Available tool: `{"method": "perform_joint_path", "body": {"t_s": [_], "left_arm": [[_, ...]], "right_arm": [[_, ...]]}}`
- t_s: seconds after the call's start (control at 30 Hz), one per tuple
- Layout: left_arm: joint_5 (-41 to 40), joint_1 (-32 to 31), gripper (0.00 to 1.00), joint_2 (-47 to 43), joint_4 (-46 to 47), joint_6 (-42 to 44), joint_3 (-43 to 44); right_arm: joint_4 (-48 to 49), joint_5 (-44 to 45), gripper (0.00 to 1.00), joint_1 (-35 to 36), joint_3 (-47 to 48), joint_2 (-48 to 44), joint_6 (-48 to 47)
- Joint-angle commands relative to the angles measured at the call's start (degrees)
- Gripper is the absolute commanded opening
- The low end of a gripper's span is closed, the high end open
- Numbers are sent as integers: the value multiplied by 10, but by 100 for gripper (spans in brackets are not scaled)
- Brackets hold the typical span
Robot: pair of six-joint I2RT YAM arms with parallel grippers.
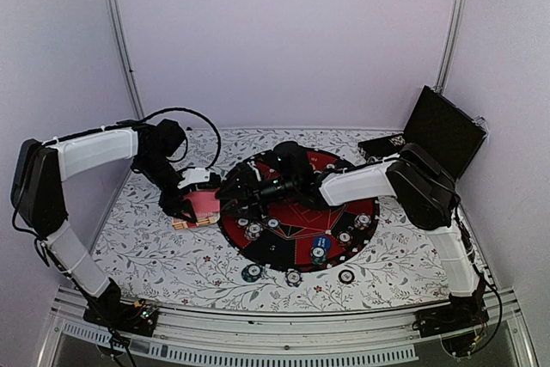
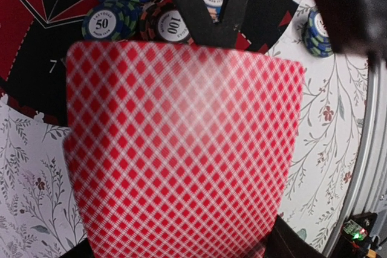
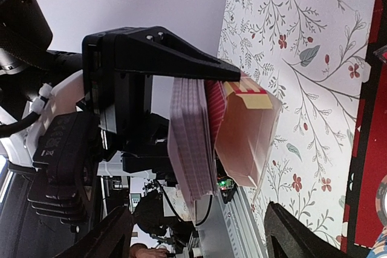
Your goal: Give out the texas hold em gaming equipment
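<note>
Left claw (image 1: 196, 202) clamped on playing cards (image 2: 181, 149); right claw (image 1: 230, 199) agape, empty | poker chips (image 2: 103, 23) beyond

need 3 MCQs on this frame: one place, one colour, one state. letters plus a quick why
1. Where on the table does the black case stand?
A) near left corner
B) far right corner
C) centre

2. What colour are the backs of the cards in the left tool?
A) red-and-white lattice
B) plain blue
C) green

3. How is the left tool?
A) open, empty
B) out of every view
C) shut on the cards

Answers:
1 B: the top view shows the case open behind the right arm.
2 A: the lattice fills the left wrist view.
3 C: the right wrist view shows it clamping the cards.
</note>
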Motion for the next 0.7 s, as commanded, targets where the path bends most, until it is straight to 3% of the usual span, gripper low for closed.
{"method": "perform_joint_path", "body": {"t_s": [0.0, 0.67], "left_arm": [[8, -7, 47, -6, 11, -5, 2], [4, -15, 45, 1, 24, -16, 7]], "right_arm": [[28, -14, 78, 3, 25, 19, 17], [34, -22, 68, 14, 95, 81, 54]]}}
